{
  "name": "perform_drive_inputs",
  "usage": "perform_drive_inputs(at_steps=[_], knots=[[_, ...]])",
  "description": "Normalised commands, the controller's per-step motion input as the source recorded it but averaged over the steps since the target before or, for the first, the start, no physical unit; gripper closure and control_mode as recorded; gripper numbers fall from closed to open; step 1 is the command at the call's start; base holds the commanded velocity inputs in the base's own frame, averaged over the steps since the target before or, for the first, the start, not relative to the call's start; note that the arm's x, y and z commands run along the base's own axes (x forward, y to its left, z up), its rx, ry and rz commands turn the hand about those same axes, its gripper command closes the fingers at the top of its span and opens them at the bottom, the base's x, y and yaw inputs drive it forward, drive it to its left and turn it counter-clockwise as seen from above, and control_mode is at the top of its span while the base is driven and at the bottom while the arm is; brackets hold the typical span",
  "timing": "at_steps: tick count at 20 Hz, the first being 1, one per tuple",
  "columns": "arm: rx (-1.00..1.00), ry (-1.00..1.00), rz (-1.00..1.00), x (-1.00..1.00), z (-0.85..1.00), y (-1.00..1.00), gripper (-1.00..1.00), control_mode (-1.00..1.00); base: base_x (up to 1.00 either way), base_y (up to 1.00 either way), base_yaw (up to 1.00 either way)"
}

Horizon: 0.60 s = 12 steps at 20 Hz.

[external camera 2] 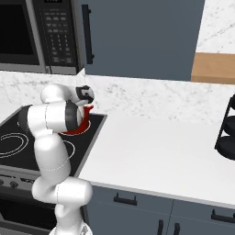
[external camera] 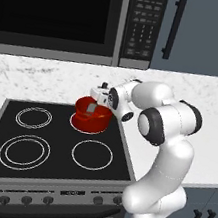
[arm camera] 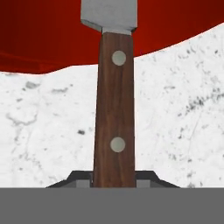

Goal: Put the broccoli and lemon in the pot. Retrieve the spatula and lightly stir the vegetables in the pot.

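Note:
The red pot [external camera: 92, 115] stands on the stove's back right burner, and the arm partly hides the pot [external camera 2: 83, 125] in the right base view. My gripper [external camera: 99, 98] hangs over the pot's rim, shut on the spatula [external camera: 91, 109]. In the hand view the spatula's brown wooden handle [arm camera: 114, 109], with two rivets, runs up from my gripper [arm camera: 113, 181]. Its grey blade [arm camera: 109, 15] reaches into the red pot [arm camera: 43, 35]. The broccoli and lemon are hidden from view.
The black stovetop [external camera: 54, 144] has three bare burner rings. A microwave [external camera: 57, 10] hangs above it. White marble counter [external camera 2: 151, 156] stretches to the right, with a black rack [external camera 2: 227, 133] at its far end and a wooden shelf [external camera 2: 213, 68] above.

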Motion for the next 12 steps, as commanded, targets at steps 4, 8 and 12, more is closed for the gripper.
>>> perform_drive_inputs(at_steps=[4, 8, 12], knots=[[0.00, 0.00, 0.00, 0.00, -0.28, -0.03, 1.00, -1.00, 0.00, 0.00, 0.00], [0.00, 0.08, 0.00, 0.00, -0.73, 0.00, 1.00, -1.00, 0.00, 0.00, 0.00], [-0.05, 0.07, 0.00, 0.00, -0.73, 0.00, 1.00, -1.00, 0.00, 0.00, 0.00]])
